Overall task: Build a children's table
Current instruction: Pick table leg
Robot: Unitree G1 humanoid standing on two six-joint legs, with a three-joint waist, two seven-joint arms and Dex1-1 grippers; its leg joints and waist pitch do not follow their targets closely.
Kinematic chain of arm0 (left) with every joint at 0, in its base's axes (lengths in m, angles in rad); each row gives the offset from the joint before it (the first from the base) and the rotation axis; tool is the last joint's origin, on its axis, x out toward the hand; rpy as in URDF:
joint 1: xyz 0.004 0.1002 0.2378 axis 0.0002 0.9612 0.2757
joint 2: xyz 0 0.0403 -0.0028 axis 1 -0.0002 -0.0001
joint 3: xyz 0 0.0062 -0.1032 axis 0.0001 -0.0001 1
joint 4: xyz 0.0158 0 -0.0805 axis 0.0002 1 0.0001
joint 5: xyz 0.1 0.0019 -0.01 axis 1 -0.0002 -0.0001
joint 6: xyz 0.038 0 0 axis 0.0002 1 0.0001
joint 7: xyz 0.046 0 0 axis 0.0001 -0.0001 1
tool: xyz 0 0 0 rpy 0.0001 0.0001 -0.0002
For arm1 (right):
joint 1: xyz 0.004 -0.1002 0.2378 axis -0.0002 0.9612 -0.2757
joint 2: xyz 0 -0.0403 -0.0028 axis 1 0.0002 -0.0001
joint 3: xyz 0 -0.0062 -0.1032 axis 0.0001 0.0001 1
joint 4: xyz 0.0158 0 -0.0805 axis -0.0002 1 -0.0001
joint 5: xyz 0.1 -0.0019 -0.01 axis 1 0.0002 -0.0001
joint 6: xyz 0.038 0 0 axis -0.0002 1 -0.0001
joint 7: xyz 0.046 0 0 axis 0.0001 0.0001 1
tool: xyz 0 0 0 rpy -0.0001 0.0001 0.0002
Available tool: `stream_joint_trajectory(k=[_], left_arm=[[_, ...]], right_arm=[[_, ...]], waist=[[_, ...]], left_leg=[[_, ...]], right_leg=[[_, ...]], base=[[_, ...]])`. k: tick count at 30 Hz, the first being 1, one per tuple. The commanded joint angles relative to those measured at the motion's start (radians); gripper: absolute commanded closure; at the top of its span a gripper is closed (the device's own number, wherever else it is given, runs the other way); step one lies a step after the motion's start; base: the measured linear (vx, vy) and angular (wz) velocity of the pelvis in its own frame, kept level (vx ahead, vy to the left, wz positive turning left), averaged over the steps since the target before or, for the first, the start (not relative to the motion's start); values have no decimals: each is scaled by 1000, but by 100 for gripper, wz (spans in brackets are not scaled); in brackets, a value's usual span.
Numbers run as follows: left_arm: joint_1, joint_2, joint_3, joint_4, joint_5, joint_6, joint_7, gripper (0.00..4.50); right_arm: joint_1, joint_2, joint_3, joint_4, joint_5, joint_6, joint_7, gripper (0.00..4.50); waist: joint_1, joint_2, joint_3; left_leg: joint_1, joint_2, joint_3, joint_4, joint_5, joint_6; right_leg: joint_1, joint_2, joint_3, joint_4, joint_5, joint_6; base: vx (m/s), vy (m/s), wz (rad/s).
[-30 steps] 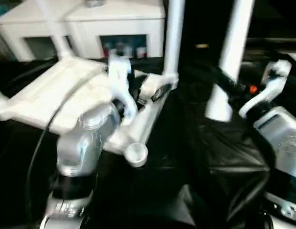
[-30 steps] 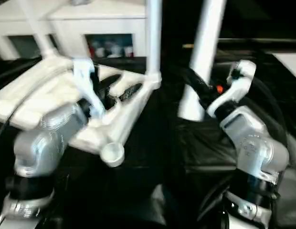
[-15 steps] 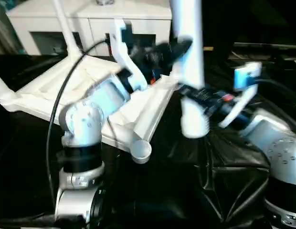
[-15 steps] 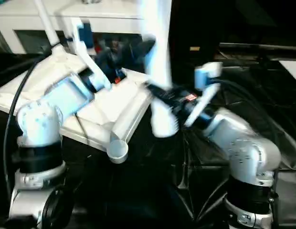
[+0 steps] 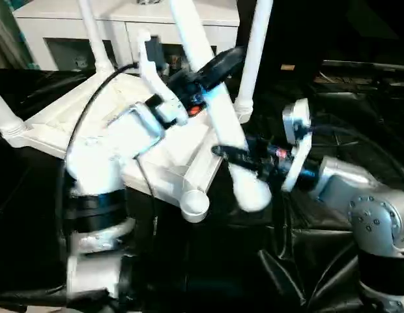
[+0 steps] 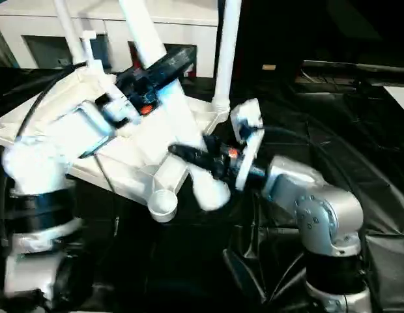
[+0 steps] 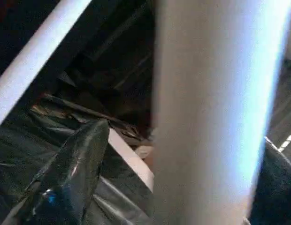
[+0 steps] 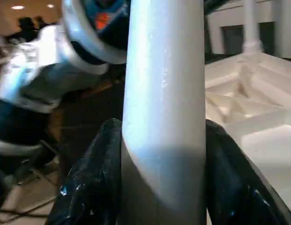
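The children's table top (image 5: pixel 72 120) lies upside down on the left, ribs up. Three legs stand in its corner sockets (image 5: pixel 255 52) (image 5: pixel 91 32) (image 5: pixel 1 111). The near corner socket (image 5: pixel 194 205) is empty. A loose white leg (image 5: pixel 218 124) slants from upper left down to its thick end just right of that socket. My right gripper (image 5: pixel 238 162) is shut on this leg near the thick end, with fingers (image 8: pixel 94 178) pressed to both sides. My left gripper (image 5: pixel 214 70) straddles the leg higher up, open, with a gap between one finger (image 7: pixel 75 173) and the leg (image 7: pixel 211 117).
A white cabinet (image 5: pixel 65 23) with glass-fronted compartments stands behind the table top. Crinkled black sheeting (image 5: pixel 313 261) covers the surface under and to the right of the work. My silver left forearm (image 5: pixel 104 156) crosses above the table top.
My right gripper has swung the leg from upright to slanted and lowered its thick end towards the near corner socket. My left arm has risen off the table top to the leg.
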Motion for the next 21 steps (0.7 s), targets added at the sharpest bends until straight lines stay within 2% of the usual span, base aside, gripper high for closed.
stream_joint_trajectory(k=[1,5,8,10,21], left_arm=[[-19,24,3,4,-34,37,-53,76],[-2,63,-17,-4,-52,62,-126,119],[13,103,-46,-10,-60,75,-160,128],[13,122,-48,2,-61,80,-165,155],[0,129,-40,35,-56,61,-170,238]], right_arm=[[-5,-6,-20,0,33,3,32,268],[-5,-22,-10,11,49,5,57,268],[-6,-36,0,19,57,-2,66,268],[-8,-41,2,25,61,-3,73,268],[-9,-53,17,38,52,-23,78,268]], waist=[[4,-5,-76],[4,-5,-76],[5,-3,-77],[4,0,-77],[4,-1,-79]], left_leg=[[35,86,-40,-69,-46,19],[36,85,-39,-71,-59,10],[37,85,-39,-72,-64,0],[38,85,-39,-73,-73,-7],[37,84,-39,-70,-62,-5]], right_leg=[[38,-90,36,-68,48,-239],[38,-90,37,-68,33,-241],[39,-90,37,-68,36,-237],[38,-89,37,-68,33,-235],[41,-90,37,-66,65,-248]], base=[[0,0,0],[0,0,0],[0,0,0],[0,0,0],[0,0,0]])
